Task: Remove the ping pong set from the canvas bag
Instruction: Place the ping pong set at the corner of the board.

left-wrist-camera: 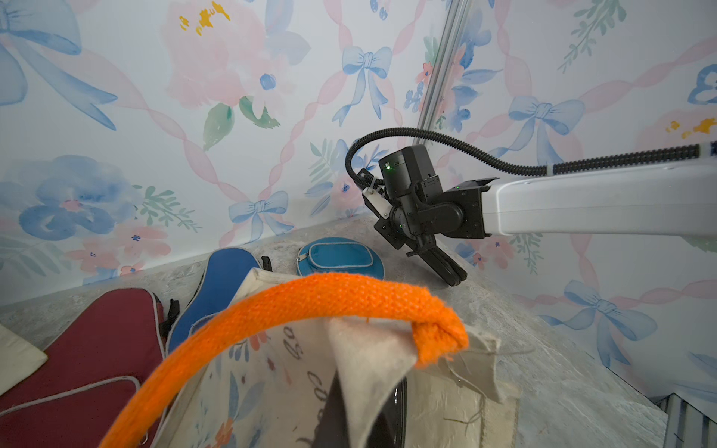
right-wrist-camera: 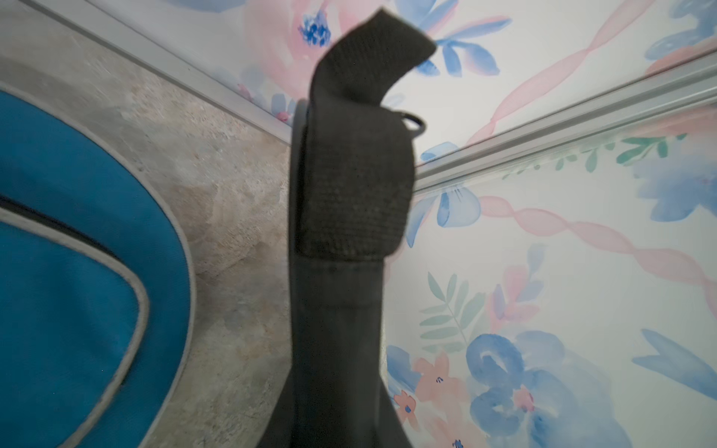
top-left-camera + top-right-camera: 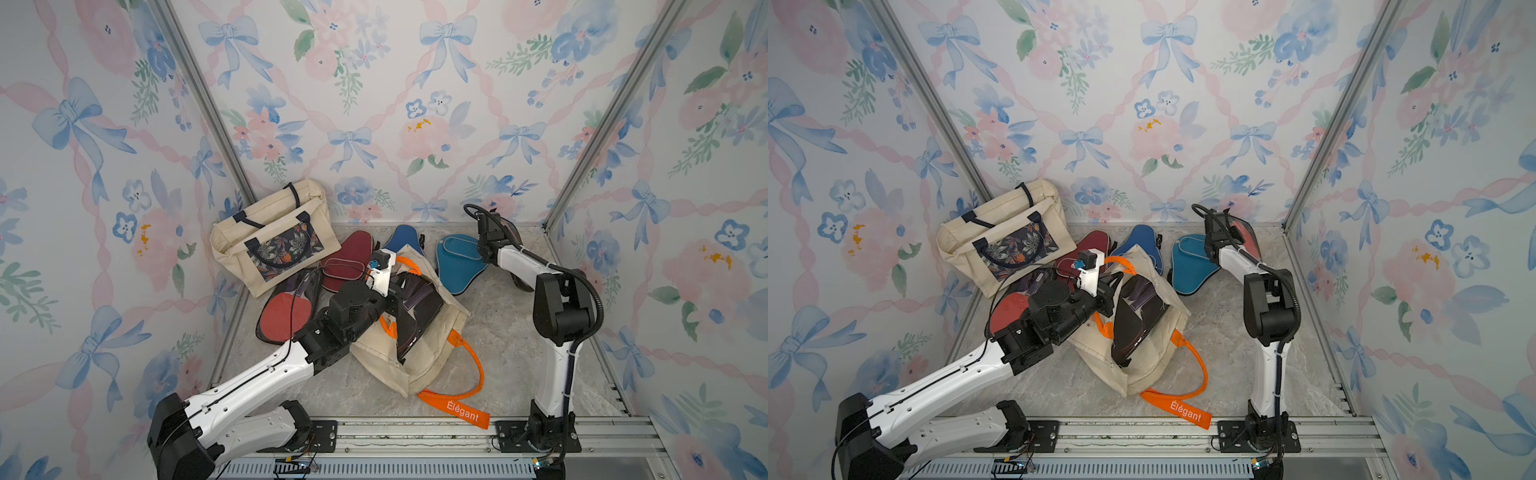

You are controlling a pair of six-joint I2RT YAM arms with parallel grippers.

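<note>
Left gripper (image 3: 392,297): pinching tight on the left rim of the cream canvas bag (image 3: 432,365) with orange handles.
Remaining pouch: glossy black see-through pouch (image 3: 419,320) lying in the bag's mouth, just right of this nearer gripper, its long axis seemingly running along the open edge.
Right gripper (image 1: 452,273): narrowly clamping a red-paddle mesh pouch (image 3: 1248,239), hanging well beyond the bag's right side.

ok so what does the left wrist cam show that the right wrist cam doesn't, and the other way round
Only left wrist: the canvas bag with its orange handle, the maroon case, the blue case and the right gripper. Only right wrist: the webbing strap of the black pouch it holds, close up. Both: the teal case, the marbled tabletop and the floral walls.
</note>
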